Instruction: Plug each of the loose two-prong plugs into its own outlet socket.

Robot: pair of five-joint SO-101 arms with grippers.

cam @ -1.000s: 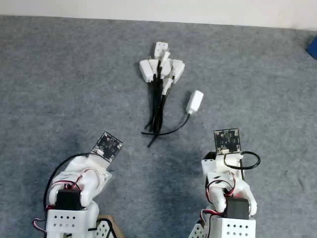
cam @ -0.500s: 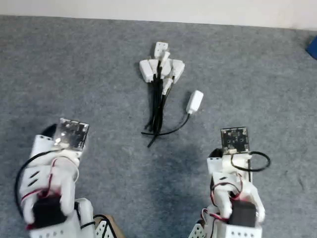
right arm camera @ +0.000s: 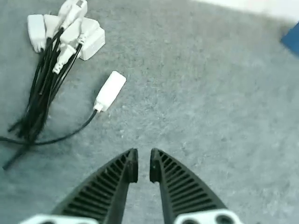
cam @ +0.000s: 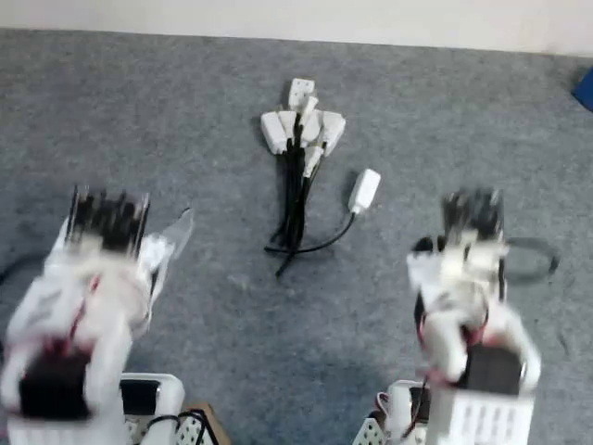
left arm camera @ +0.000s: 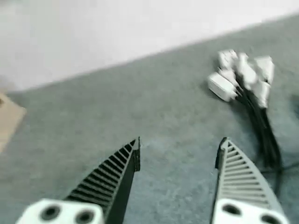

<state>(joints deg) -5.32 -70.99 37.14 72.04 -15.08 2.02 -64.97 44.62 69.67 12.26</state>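
High view, hard to make out: the left arm point(cam: 79, 297) at lower left and the right arm point(cam: 468, 297) at lower right are seen only as smears, so their finger ends cannot be read here. A blue object point(cam: 586, 88) is cut off by the right edge.
High view, counts: two arms. One bundle of plugs and black cords point(cam: 298, 139) lies at upper centre on the grey carpet point(cam: 139, 120). One lone plug point(cam: 364, 189) lies to the lower right of the bundle's white heads, apart from them, with its cord curving back to the bundle's lower end. The overlapping heads cannot be counted surely.
Left wrist view, cut off: the bundle is seen at upper right. A tan board point(left arm camera: 7, 119) is clipped by the left edge.
Left wrist view, end effector: the left gripper point(left arm camera: 180, 142) is part open, and nothing is held or touched.
Right wrist view, cut off: the bundle at upper left is clipped by the top edge.
Right wrist view, counts: one lone plug, left of centre.
Right wrist view, end effector: the right gripper point(right arm camera: 143, 156) is nearly pressed together, with a thin gap left. Nothing is held, and the lone plug lies well apart.
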